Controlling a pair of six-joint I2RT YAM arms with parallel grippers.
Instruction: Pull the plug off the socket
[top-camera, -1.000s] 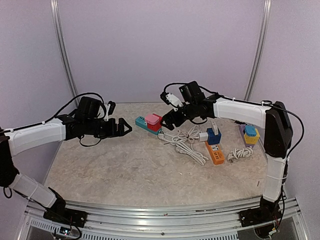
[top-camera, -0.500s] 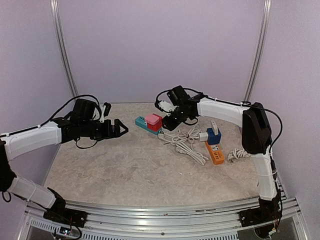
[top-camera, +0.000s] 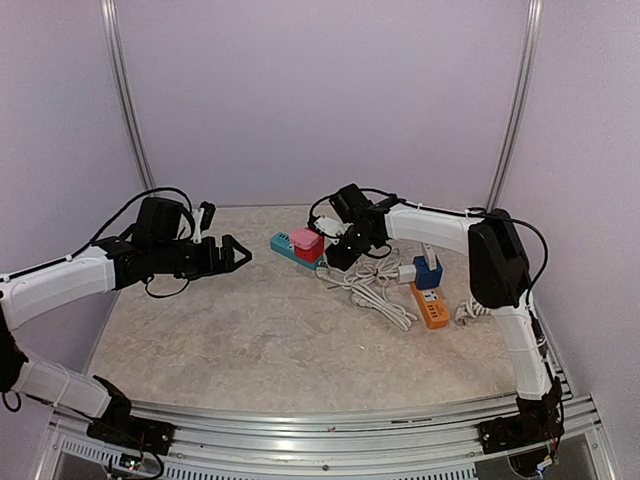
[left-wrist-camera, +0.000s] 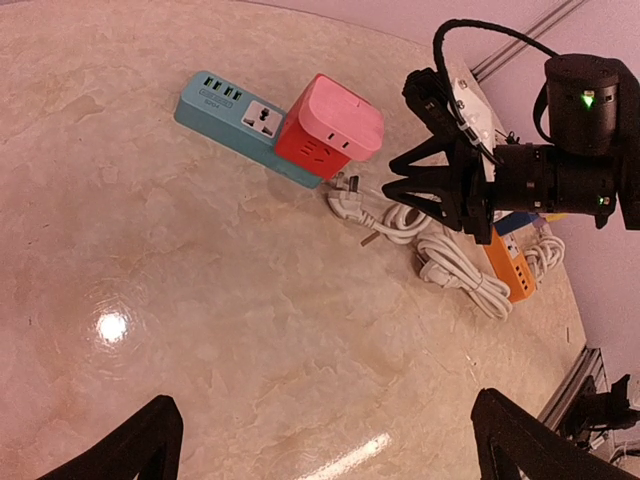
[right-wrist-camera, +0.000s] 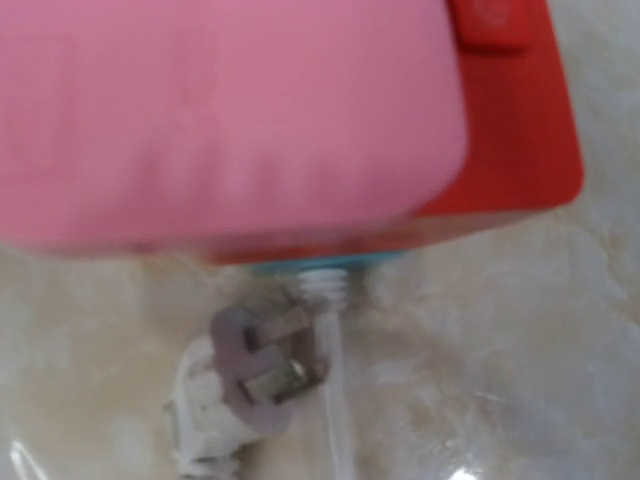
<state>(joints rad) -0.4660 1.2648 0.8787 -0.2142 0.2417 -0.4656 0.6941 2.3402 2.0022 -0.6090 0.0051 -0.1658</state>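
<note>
The red-and-pink cube plug (top-camera: 307, 243) sat seated in the teal power strip (top-camera: 283, 243), just left of centre in the overhead view and at upper centre in the left wrist view. Judged from the task, this was the plug to be pulled.

The right gripper (top-camera: 338, 252) lay low over the table (top-camera: 250, 330), just right of the cube and pointed at it, which suits a side-on approach to its right face. In the left wrist view its fingers (left-wrist-camera: 392, 188) stood narrowly apart with nothing between them; the tips were short of the cube, so no grip was made. The upper half of the right wrist view was filled by the cube's pink top and red side, which confirms close range and alignment.

A loose white plug (right-wrist-camera: 255, 370), prongs exposed, lay on the table just below the cube, with its cable coil (top-camera: 375, 285) trailing to lower right. It sat near the approach path and could foul the lower finger.

The left gripper (top-camera: 228, 253) hung fully apart at left of centre, well clear of the strip and idle.
</note>
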